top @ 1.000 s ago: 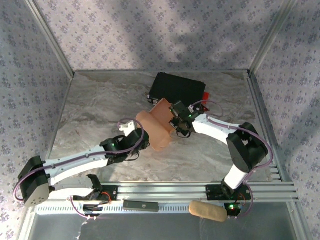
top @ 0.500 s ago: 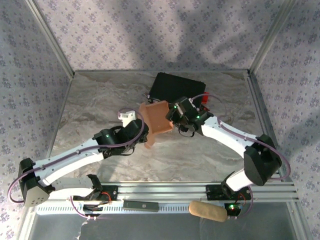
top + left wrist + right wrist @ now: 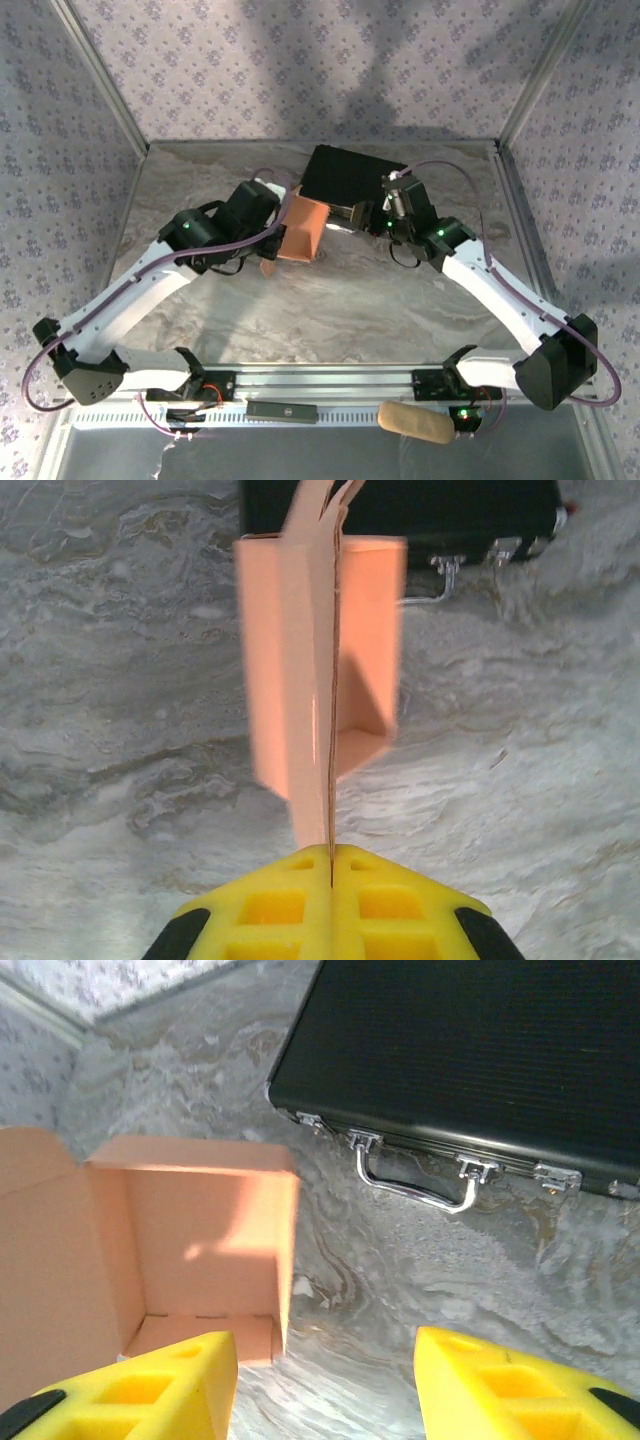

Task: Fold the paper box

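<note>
While the left gripper (image 3: 330, 858) has its yellow pads (image 3: 270, 910) pressed flat together on a thin edge panel of the paper box (image 3: 290, 680), the box hangs out ahead of it. Box location: toward the far edge of the worktop (image 3: 180, 180), roughly mid-width, at the near-left corner of the black case (image 3: 350, 175). In the top view the box overlaps that corner; contact between the two cannot be told. The box is lifted clear of the worktop beneath it. Box is partly formed: walls stand up around a base panel, and one wide flap (image 3: 40, 1250) is spread out on the left of the right wrist view, with the interior facing that camera. Salmon-orange card, shadow across the inner wall. Right gripper (image 3: 325, 1345): jaws apart, nothing between them, marbled worktop showing in the gap. The pad (image 3: 150, 1390) on the left of that view sits just beside the box's lower edge; touching or not cannot be told. Black case lies closed near the far edge, slightly skewed, with its metal handle (image 3: 410, 1192) and latches on the near side. Both arms reach in from the near edge toward the box, one from each side.
</note>
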Robot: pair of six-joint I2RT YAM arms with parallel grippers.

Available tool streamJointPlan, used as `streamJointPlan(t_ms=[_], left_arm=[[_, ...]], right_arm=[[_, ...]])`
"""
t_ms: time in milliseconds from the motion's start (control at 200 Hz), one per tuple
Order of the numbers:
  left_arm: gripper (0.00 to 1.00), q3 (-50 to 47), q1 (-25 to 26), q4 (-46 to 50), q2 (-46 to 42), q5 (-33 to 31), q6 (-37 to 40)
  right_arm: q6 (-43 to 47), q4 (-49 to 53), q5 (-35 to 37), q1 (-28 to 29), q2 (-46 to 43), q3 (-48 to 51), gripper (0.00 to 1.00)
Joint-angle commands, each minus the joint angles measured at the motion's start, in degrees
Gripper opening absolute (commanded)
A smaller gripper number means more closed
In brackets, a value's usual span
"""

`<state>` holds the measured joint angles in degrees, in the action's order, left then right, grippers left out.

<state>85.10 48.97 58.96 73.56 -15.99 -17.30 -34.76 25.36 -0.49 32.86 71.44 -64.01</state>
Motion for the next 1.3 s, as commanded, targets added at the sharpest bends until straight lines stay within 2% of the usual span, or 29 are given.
streamJointPlan(t_ms=[0,240,410,615,735,830,889,1024,1149,1294], left_arm=[[0.0,2.7,-0.3,4.3,2.2,0.9,11.0],[0.0,7.6,1.0,9.3,3.4,4.4,26.3],[0.0,12.1,2.8,15.7,9.0,6.3,33.5],[0.0,12.9,3.9,18.6,14.2,6.8,40.8],[0.0,13.6,3.8,17.1,15.1,6.6,45.5],[0.0,15.2,2.9,16.7,17.9,6.5,49.0],[0.0,16.4,1.5,16.7,20.0,7.0,50.8],[0.0,19.3,-0.4,16.6,23.8,9.8,54.3],[0.0,20.5,-1.0,16.2,26.5,9.6,57.1],[0.0,21.7,-1.9,14.1,28.1,11.1,57.6]], right_arm=[[9.9,2.2,-0.7,-0.2,0.5,-1.3,0.51],[12.2,0.8,0.4,-0.5,-1.7,1.3,0.51],[12.3,-1.4,0.9,-0.5,-4.6,3.7,0.51],[16.2,-9.1,-2.9,0.8,-9.7,10.6,0.49],[22.9,-19.6,-7.5,2.9,-13.1,18.1,0.58],[31.0,-27.6,-6.4,5.9,-14.4,24.7,0.67],[35.0,-29.9,-4.8,7.6,-14.0,26.7,0.7],[41.3,-32.2,-4.5,8.6,-11.3,27.9,0.7],[46.3,-31.5,-6.2,7.6,-8.0,25.9,0.69],[46.4,-30.5,-7.7,4.7,-3.6,23.9,0.68]])
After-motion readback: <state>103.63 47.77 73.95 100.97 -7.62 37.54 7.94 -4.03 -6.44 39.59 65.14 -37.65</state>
